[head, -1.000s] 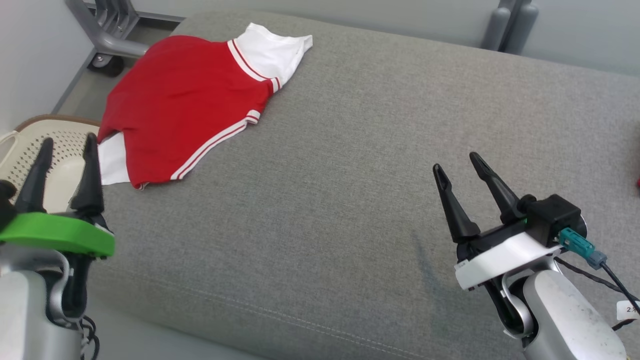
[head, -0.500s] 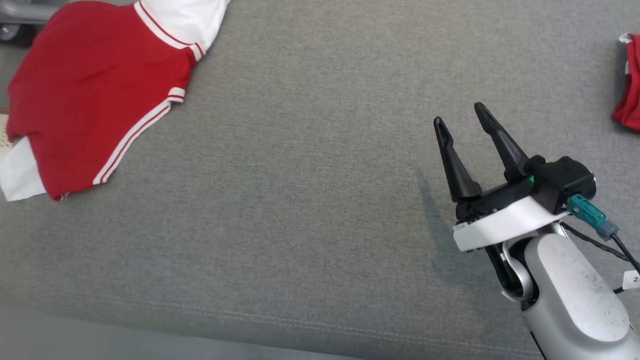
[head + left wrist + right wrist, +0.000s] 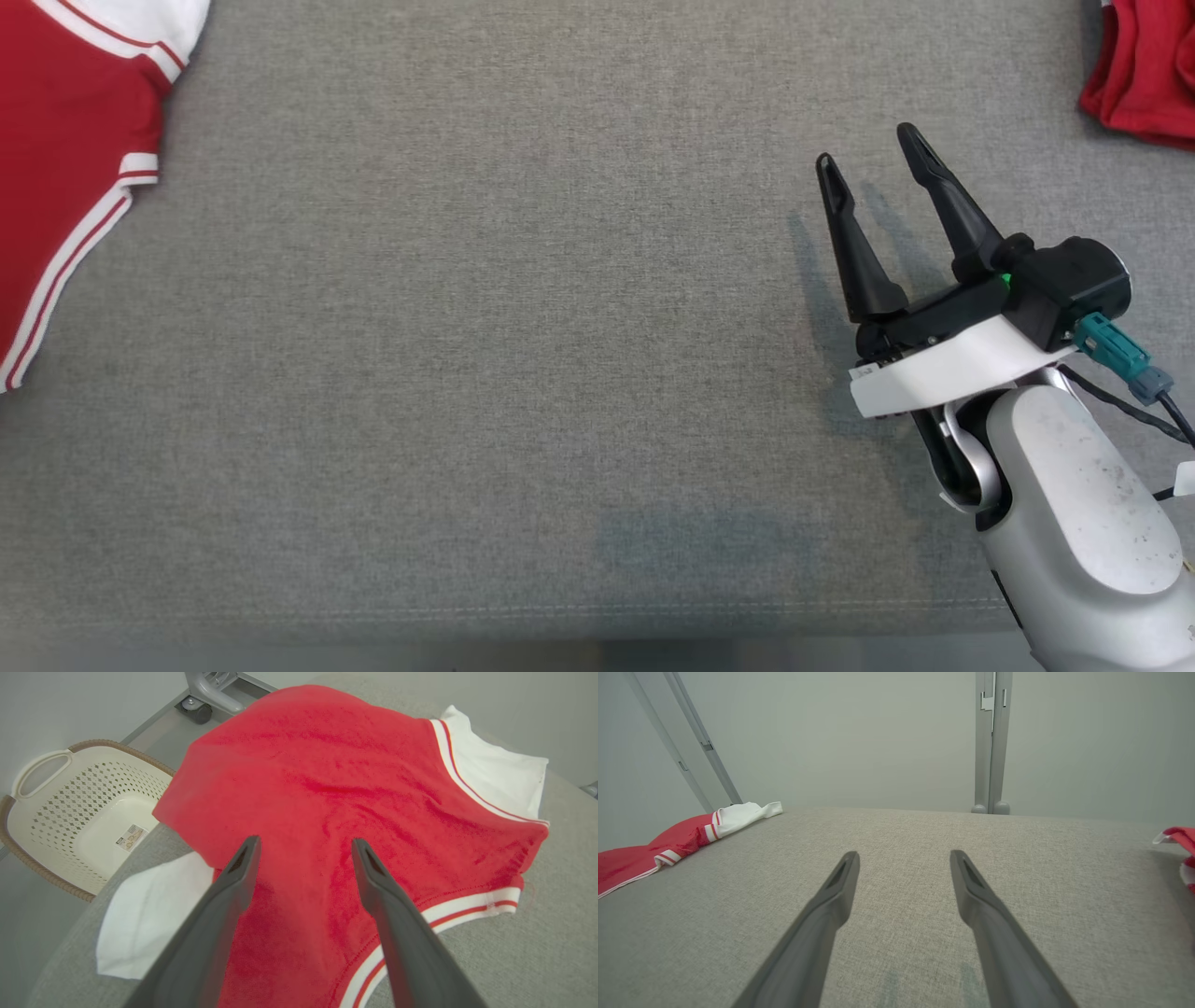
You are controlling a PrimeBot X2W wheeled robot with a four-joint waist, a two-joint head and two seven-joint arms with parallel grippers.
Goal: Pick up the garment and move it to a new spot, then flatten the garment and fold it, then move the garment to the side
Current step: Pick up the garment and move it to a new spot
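**Stage of task, as you may judge it.** A flat garment (image 3: 56, 140), red with white trim, lies loosely spread at the left end of the counter (image 3: 513, 327), close to the basket (image 3: 70, 812) that stands below that end. It reads as not yet folded or set aside. A folded garment (image 3: 1144, 75), also red, sits set aside at the right end, well apart from the first. For the first one, the pick-up, the move, the flattening and the fold all appear left to do.

**Pose.** The left tool (image 3: 304, 842) is released, fingers spread and empty. It is poised over the middle of the flat garment and points toward its far side. You cannot tell whether the tips touch the cloth. The right tool (image 3: 864, 147) is likewise released and empty. Its forearm rises from the lower right of the head view, with the fingers low over bare counter. They are angled away from the folded garment, near it but not at it.
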